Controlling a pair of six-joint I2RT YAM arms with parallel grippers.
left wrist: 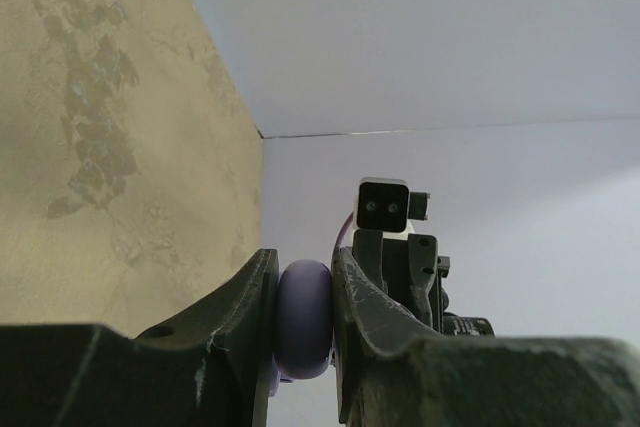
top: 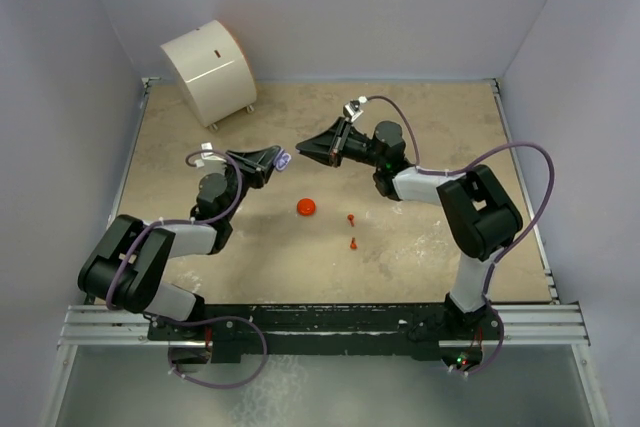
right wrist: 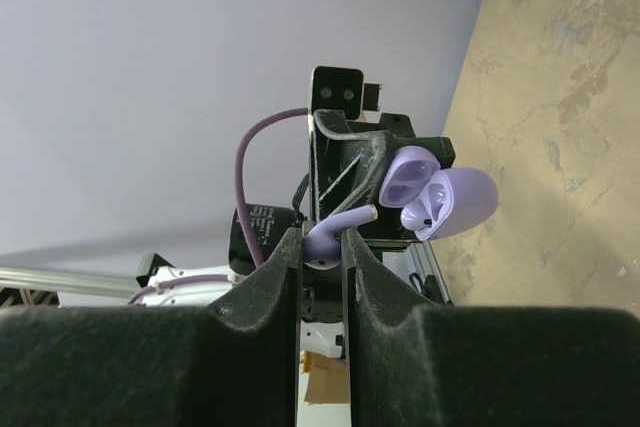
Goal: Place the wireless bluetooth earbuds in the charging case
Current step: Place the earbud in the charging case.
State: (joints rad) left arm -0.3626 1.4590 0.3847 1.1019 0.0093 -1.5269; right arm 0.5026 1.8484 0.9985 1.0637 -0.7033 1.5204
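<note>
Centrally in the overhead view, the left gripper (top: 276,158) is clamped on an open lilac-purple round plastic charging case (right wrist: 458,197); the right gripper (right wrist: 320,242) pinches a lilac stemmed earbud (right wrist: 335,231) just beside it, not yet seated. Below them, two red-orange earbuds (top: 351,218) lie near a red-orange round case (top: 306,207) on the tan table (top: 450,267). No readable writing.

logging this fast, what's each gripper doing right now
left gripper: shut on the open lilac round plastic charging case
right gripper: shut on a small lilac stemmed earbud
</note>
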